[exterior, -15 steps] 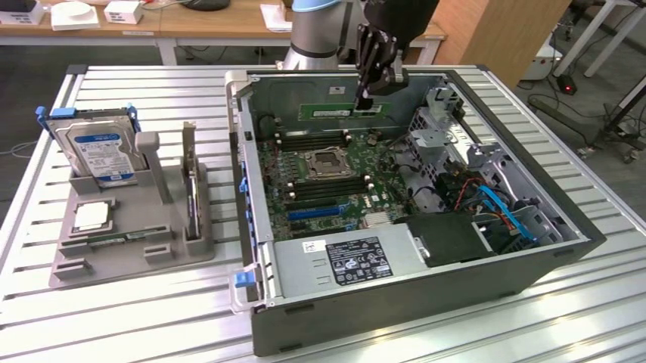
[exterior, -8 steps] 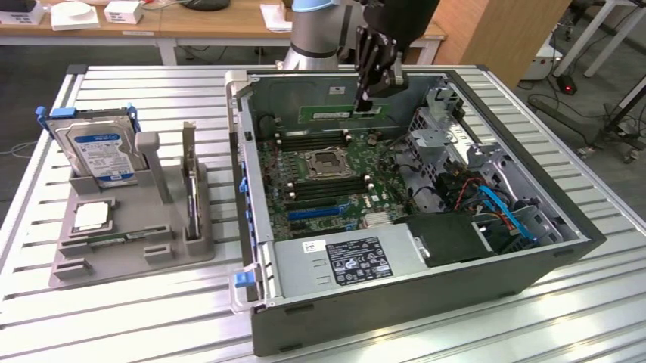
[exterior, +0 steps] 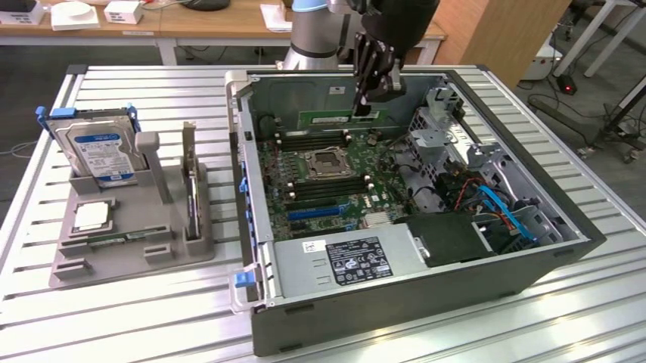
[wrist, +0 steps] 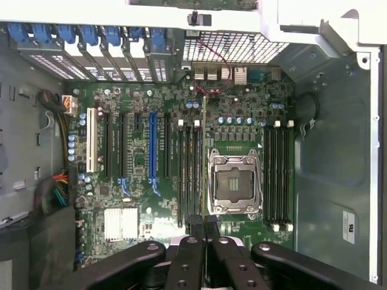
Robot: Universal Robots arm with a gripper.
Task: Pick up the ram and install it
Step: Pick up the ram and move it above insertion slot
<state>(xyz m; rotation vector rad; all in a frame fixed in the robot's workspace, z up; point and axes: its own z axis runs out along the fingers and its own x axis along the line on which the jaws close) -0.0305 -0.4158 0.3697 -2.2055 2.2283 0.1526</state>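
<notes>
The fingers [wrist: 195, 228] are closed on the ram [exterior: 325, 119], pinching the thin green stick partway along its long upper edge. In the exterior view the gripper [exterior: 361, 104] hangs inside the open computer case [exterior: 404, 318], and the ram sits level beneath it, long side across, raised above the main board [exterior: 302, 198] and in front of the case's far wall. It looks clear of the slots there, though how far above them cannot be told.

In the wrist view the gripper [wrist: 204, 222] looks straight down on the ram [wrist: 204, 151], which appears edge-on as a narrow line. That line runs parallel to the memory slots [wrist: 188, 175] and lies just beside the empty processor socket [wrist: 234, 181], between the socket and that group of slots. A second group of slots [wrist: 277, 175] lies on the socket's other side. Further from the socket are the longer card slots, one of them blue [wrist: 152, 148] and one white [wrist: 92, 142].

In the exterior view the socket [exterior: 328, 162] sits mid-board, with the grey power supply [exterior: 343, 261] at the near end of the case. On the slatted metal table [exterior: 151, 91], well apart from the case toward the exterior view's left, stands a grey holder [exterior: 192, 249]. It carries a hard drive [exterior: 99, 151] standing upright and a small square silver chip [exterior: 93, 217] lying flat.
</notes>
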